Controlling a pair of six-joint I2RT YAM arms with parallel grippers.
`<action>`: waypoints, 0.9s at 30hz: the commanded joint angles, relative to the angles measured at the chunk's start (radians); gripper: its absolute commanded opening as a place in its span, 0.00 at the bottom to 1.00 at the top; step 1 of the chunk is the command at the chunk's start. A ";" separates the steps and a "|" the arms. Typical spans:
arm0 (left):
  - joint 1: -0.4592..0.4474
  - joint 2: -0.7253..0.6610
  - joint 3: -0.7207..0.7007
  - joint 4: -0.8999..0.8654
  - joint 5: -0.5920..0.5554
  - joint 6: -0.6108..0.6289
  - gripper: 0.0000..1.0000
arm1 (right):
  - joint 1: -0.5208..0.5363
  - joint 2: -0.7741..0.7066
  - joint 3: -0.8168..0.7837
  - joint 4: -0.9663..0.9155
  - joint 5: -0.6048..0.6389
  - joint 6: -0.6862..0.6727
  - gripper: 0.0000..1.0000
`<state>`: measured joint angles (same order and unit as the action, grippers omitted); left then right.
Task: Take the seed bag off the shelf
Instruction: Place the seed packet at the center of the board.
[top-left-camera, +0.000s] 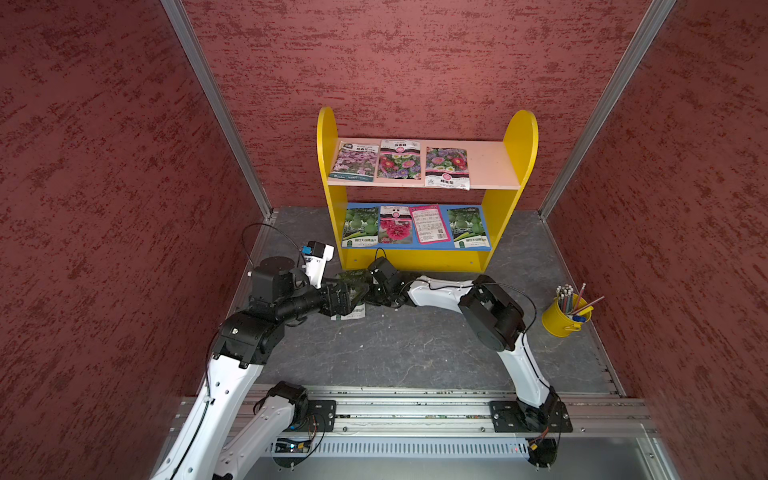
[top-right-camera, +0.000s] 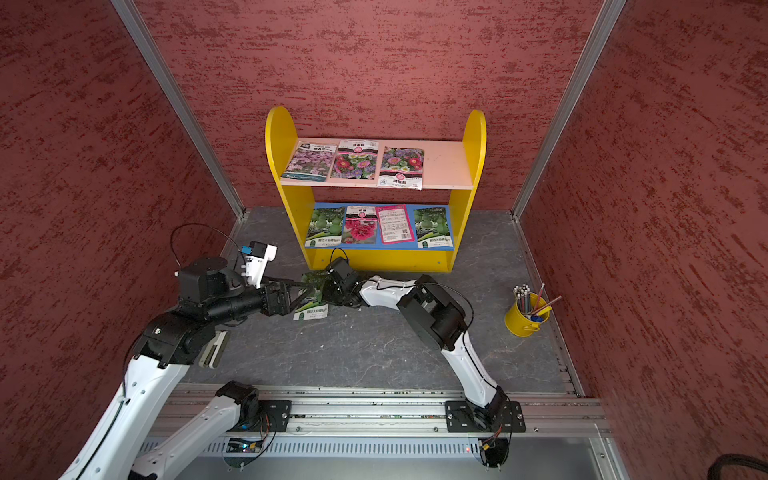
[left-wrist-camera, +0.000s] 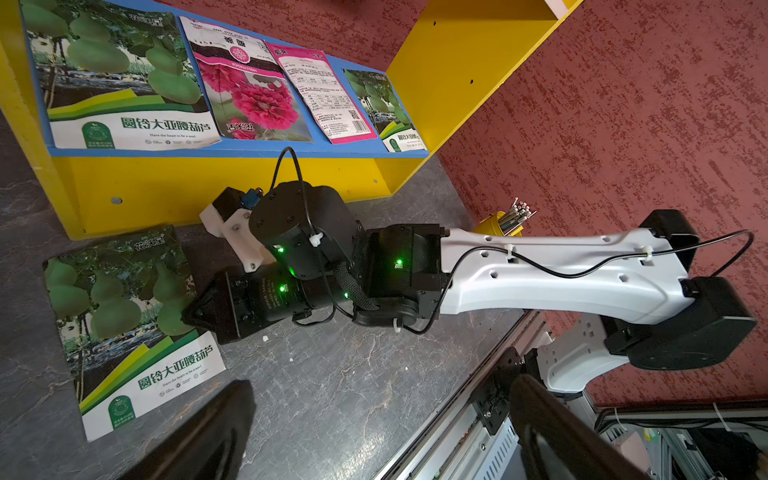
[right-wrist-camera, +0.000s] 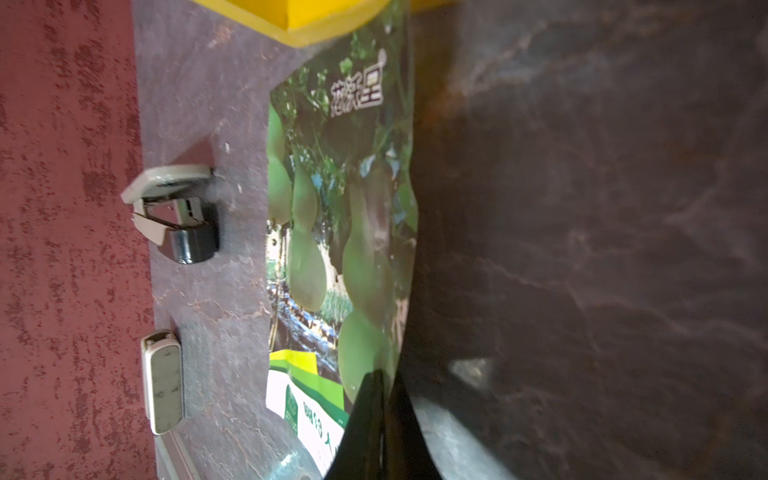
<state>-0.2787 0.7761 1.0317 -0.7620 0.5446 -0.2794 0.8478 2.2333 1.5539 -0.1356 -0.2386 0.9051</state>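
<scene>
A green gourd seed bag (left-wrist-camera: 124, 316) is off the shelf (top-left-camera: 515, 158), low over the table in front of the shelf's left foot. My right gripper (left-wrist-camera: 195, 307) is shut on one long edge of it, and in the right wrist view the fingertips (right-wrist-camera: 384, 382) pinch the bag (right-wrist-camera: 345, 232). In both top views my left gripper (top-right-camera: 309, 295) stands open well above the same bag (top-left-camera: 351, 312) and hides most of it. Its two fingers (left-wrist-camera: 208, 436) are wide apart with nothing between them.
Three flower seed bags lie on the pink upper board (top-left-camera: 490, 166) and several more on the blue lower board (top-left-camera: 415, 247). A yellow pencil bucket (top-left-camera: 565, 316) stands at the right wall. Two beige clip-like objects (right-wrist-camera: 170, 199) lie by the left wall. The arms' rail (top-left-camera: 415, 407) runs along the front.
</scene>
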 joint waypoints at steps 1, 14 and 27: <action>0.006 -0.003 -0.007 0.018 -0.003 0.017 1.00 | -0.009 0.021 0.026 0.010 0.028 0.009 0.08; 0.006 0.001 -0.013 0.025 -0.005 0.020 1.00 | -0.011 0.006 -0.006 -0.002 0.081 0.016 0.37; 0.006 0.026 -0.010 0.057 -0.029 -0.031 1.00 | -0.013 -0.223 -0.189 0.028 0.172 -0.109 0.50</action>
<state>-0.2787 0.7933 1.0267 -0.7410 0.5331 -0.2905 0.8402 2.1033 1.3884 -0.1265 -0.0963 0.8585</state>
